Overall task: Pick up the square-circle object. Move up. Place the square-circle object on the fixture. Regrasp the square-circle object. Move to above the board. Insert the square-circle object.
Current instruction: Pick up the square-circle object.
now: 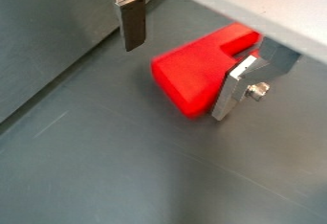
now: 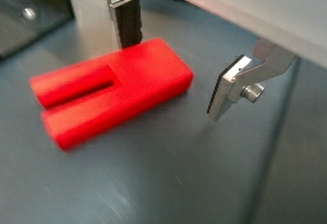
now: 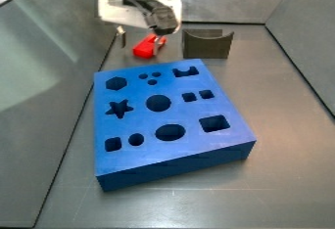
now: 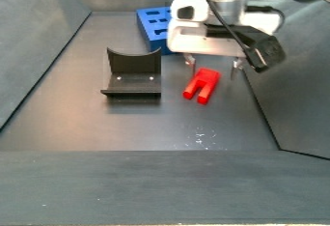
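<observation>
The square-circle object [image 1: 194,71] is a small bright red block lying flat on the grey floor, its slotted end showing in a wrist view [image 2: 76,86]. My gripper [image 1: 179,79] hangs open right over it, one finger on each side and neither pressing on it. In both side views the gripper [image 3: 147,29] [image 4: 215,64] sits low above the red block [image 3: 147,46] [image 4: 202,83]. The dark fixture [image 3: 207,42] [image 4: 131,75] stands close beside the block. The blue board [image 3: 167,115] with its shaped holes lies further along the floor, partly hidden behind the arm in a side view [image 4: 152,21].
Grey walls enclose the floor on the sides [image 3: 53,47] [image 4: 52,51]. The light underside of my gripper runs near the block in both wrist views.
</observation>
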Controlling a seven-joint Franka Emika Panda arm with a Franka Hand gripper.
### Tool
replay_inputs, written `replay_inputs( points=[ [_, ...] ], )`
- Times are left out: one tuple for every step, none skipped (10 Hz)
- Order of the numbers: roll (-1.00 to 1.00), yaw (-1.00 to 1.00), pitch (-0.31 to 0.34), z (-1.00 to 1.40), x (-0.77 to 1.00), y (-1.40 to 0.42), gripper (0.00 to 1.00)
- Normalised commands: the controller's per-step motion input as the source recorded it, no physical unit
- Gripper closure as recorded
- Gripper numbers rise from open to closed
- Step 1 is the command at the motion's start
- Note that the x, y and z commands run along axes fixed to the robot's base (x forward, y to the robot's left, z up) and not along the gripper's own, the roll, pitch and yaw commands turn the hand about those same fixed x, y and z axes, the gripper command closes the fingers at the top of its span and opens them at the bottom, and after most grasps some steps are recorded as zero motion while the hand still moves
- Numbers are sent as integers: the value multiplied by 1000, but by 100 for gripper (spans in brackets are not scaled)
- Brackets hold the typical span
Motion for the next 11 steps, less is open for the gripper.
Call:
replay_inputs(
  points=[
    [-77, 0, -69, -60, -57, 0, 0],
    [-124, -43, -91, -91, 9, 0, 0],
    [-206, -297, -116, -131, 23, 20, 0],
    [-247, -531, -80, -154, 109, 63, 0],
    [-223, -583, -51, -137, 0, 63, 0],
    [-204, -551, -39, -94, 0, 51, 0],
    [-183, -454, -27, -17, 0, 69, 0],
    [-149, -260, -27, 0, 0, 97, 0],
    [-143, -257, -47, 123, 0, 103, 0],
    [-160, -386, -79, 357, 0, 223, 0],
    [-147, -260, -83, 246, 0, 229, 0]
  ],
)
